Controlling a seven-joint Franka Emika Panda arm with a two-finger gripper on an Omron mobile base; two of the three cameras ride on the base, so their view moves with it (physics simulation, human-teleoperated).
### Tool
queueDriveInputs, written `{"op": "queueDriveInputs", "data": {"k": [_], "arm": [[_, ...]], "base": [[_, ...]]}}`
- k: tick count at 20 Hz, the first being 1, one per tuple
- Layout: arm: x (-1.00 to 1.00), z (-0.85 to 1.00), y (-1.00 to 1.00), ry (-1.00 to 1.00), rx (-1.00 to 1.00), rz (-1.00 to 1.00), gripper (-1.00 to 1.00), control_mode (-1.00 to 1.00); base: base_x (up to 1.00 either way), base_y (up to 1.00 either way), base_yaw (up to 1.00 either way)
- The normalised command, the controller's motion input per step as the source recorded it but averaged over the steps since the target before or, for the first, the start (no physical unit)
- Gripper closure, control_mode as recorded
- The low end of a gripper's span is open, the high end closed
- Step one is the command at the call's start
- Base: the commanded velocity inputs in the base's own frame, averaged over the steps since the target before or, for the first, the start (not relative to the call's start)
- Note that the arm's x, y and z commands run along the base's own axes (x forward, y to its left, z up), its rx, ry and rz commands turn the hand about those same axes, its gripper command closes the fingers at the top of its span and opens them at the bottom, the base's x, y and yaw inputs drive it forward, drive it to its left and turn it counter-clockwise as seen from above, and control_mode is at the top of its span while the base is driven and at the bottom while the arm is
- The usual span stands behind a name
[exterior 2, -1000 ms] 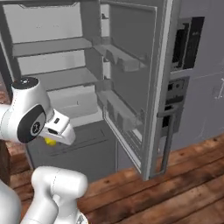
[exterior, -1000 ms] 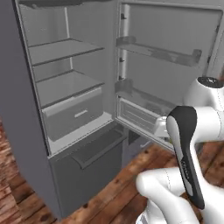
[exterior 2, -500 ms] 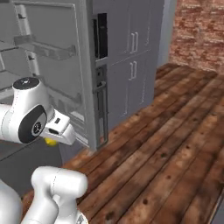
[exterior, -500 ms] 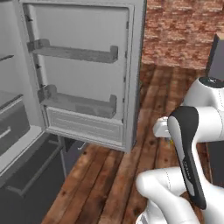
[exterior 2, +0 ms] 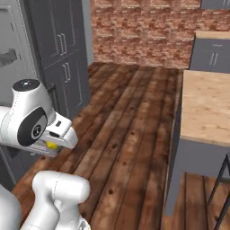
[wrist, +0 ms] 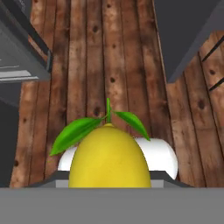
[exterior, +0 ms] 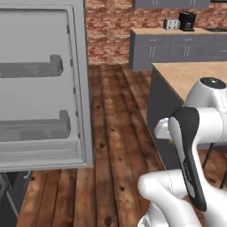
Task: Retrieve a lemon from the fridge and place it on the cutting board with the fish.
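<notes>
my base has swung away from the fridge (exterior: 44, 88), its open door now at the left edge and a wooden-topped island (exterior 2: 206, 108) ahead, so with my gripper (exterior 2: 53, 144) partly closed around the lemon (wrist: 109, 157), carrying to the cutting board comes next.

The white arm is folded close above its base, with the elbow high and the hand tucked low in front of the body. The gripper (exterior 2: 53, 144) points downward to the floor, and its jaws are closed on the lemon (wrist: 109, 157).
</notes>
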Motion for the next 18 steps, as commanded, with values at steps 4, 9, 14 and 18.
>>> {"op": "queueDriveInputs", "data": {"k": [4,9,14,18], "arm": [[0.00,0.00,0.00,0.00,0.00,0.00,1.00,1.00],[0.00,0.00,0.00,0.00,0.00,0.00,1.00,1.00],[0.00,0.00,0.00,0.00,0.00,0.00,1.00,1.00],[0.00,0.00,0.00,0.00,0.00,0.00,1.00,1.00]], "base": [[0.17,-0.59,-0.21],[0.07,-0.83,-0.01],[0.00,-0.72,-0.02],[0.00,-0.97,-0.25]]}}
